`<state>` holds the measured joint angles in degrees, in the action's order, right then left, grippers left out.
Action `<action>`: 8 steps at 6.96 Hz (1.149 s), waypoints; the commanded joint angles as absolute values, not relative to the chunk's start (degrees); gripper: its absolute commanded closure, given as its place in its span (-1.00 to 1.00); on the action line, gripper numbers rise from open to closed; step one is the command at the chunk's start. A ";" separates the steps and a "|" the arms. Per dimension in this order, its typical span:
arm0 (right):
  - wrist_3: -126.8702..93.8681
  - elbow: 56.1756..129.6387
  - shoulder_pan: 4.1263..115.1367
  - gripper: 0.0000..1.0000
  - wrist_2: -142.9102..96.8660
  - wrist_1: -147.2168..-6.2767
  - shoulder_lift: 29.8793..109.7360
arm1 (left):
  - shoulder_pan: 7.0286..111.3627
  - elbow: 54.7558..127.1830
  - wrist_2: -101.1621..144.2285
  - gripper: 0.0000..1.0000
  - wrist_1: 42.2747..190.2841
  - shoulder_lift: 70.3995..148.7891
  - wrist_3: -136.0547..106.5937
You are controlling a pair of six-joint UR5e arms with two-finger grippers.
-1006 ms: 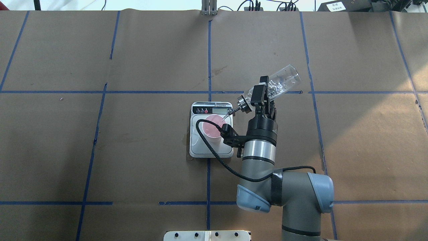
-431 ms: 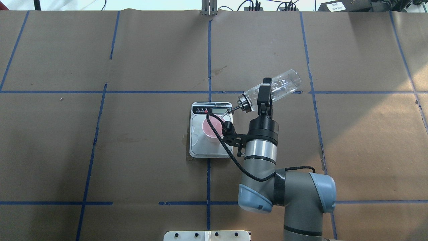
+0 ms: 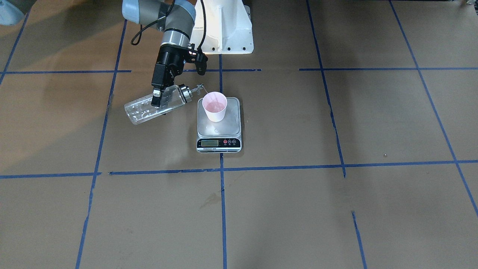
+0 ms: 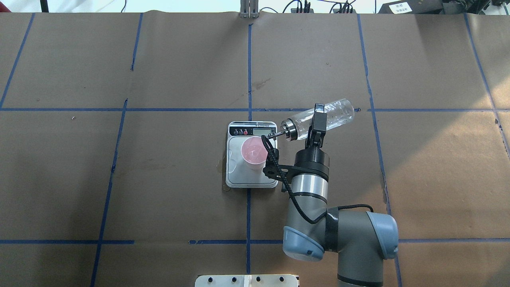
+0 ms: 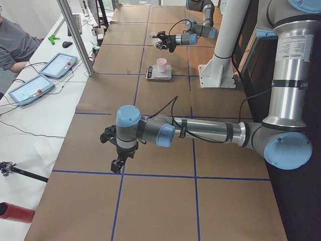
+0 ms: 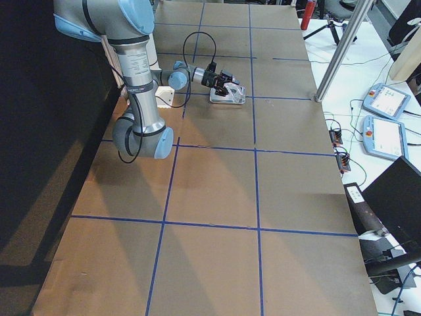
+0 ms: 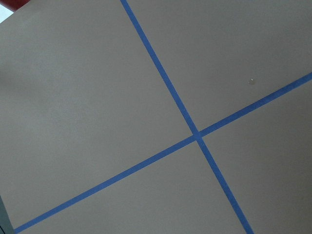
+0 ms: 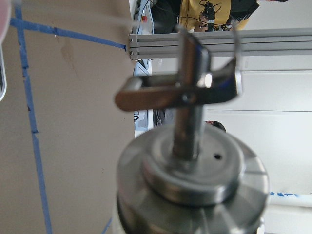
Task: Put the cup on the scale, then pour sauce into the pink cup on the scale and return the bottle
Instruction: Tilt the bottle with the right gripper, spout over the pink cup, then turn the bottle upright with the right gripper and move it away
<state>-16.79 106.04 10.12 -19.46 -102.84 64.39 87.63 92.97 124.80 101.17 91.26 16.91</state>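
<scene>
Right jaws clamped on bottle [image 4: 338, 114] mid-body; bottle tipped near level, spout [image 4: 272, 135] pointing at cup [image 4: 253, 150], near rim. Cup upright on scale [image 4: 239, 175] platform, on table [image 4: 159, 179]. Left jaws well apart from scale; opening cannot tell.

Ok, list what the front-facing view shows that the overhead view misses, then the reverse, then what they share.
Front-facing only: the upright column of the white pedestal and the whitish outer wall of the cup.
Overhead only: the aluminium post and the cables at the table's far edge, plus a look straight down into the cup's pink inside.
Both: the cup standing on the scale, and the right tool shut on the tilted bottle, whose spout points toward the cup.
</scene>
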 commanded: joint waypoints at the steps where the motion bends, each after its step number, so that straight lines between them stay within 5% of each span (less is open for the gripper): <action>1: -19.34 106.08 9.84 1.00 -23.53 -92.52 64.60 | 87.63 93.16 124.80 -1.00 101.16 91.32 16.79; 3: -19.86 106.78 10.89 1.00 -30.37 -80.04 65.03 | 87.63 92.99 124.80 -1.00 101.16 91.41 16.79; 8: -47.56 114.33 20.01 1.00 -47.92 -78.57 75.13 | 87.63 93.60 124.80 -1.00 101.16 91.49 16.70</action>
